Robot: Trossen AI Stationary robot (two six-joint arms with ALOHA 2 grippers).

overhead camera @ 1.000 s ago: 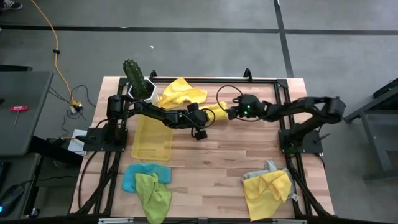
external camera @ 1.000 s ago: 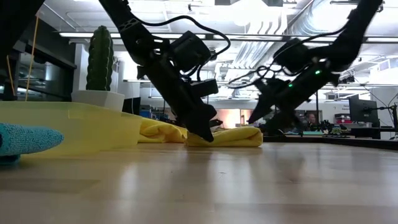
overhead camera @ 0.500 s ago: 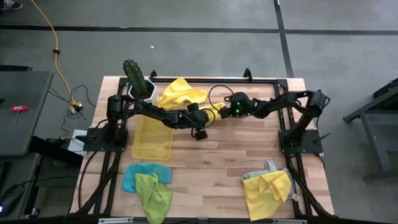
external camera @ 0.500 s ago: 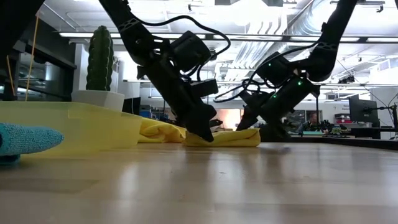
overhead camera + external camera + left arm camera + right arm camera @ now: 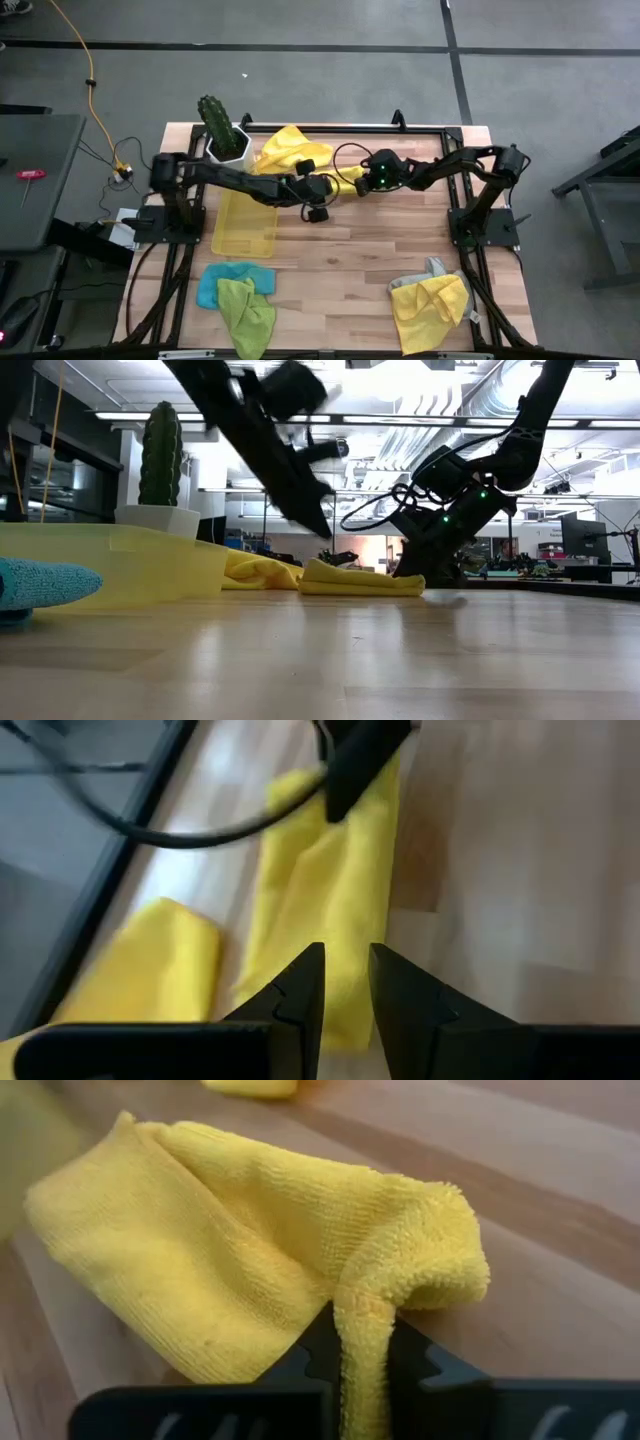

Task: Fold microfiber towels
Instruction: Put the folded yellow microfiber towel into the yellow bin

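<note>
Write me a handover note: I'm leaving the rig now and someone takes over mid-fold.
Right gripper: shut on the folded yellow towel, pinching its edge at the table's back middle.
Left gripper: raised just above that towel, holding nothing, fingers nearly shut.
Elsewhere: loose yellow towel by the cactus; blue and green towels front left; yellow and grey towels front right; yellow tray empty.
Left: finish this fold, then the other piles.

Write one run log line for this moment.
right gripper: shut on yellow towel | left gripper: raised above towel, holding nothing
</note>
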